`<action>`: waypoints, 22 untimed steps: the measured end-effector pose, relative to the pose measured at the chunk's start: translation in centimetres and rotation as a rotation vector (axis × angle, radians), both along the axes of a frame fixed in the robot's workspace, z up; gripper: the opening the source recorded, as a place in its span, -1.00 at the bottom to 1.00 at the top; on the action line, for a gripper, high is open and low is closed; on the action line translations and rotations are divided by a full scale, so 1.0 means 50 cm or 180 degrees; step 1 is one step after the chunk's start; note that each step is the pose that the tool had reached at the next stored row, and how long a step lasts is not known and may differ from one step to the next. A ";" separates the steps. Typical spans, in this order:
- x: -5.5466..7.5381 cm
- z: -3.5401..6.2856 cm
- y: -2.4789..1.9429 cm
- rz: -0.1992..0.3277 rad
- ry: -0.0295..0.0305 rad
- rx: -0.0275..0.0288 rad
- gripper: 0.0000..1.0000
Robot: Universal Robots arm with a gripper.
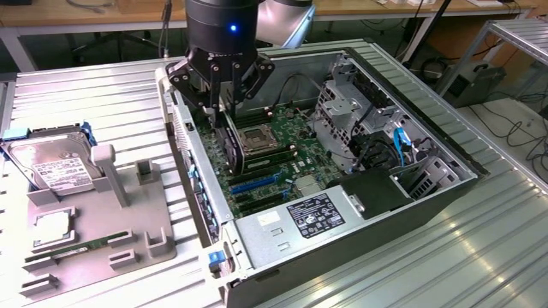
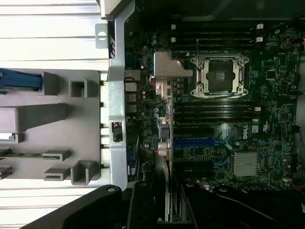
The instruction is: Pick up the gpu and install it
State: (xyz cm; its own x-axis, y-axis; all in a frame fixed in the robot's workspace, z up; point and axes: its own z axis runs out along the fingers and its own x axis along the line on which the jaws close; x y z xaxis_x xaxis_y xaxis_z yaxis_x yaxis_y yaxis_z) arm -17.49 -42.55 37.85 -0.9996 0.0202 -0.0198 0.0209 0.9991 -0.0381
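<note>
Ribbed metal bench (image 1: 102,109) carries an open computer case (image 1: 445,186). Over its motherboard (image 1: 274,160), near the rear wall, the gripper (image 1: 224,106) clamps the gpu (image 1: 230,144) edge-down. Installing seems underway; seating calls for lining up with the slot.

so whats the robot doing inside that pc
The arm's gripper is holding the gpu on edge and has it down inside the open pc case, over the motherboard near the rear wall. The card is not visibly seated in a slot yet. On the gray tray at the exterior view's left sit a hard drive and a memory stick.
</note>
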 end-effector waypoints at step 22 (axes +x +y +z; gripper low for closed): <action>0.014 -0.017 0.0000 0.0000 0.0000 -0.0003 -0.47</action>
State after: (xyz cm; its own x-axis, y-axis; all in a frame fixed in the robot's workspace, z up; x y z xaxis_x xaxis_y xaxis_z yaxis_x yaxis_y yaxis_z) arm -16.78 -42.55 36.98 -0.9996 0.0201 -0.0199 0.0209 0.9990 -0.0392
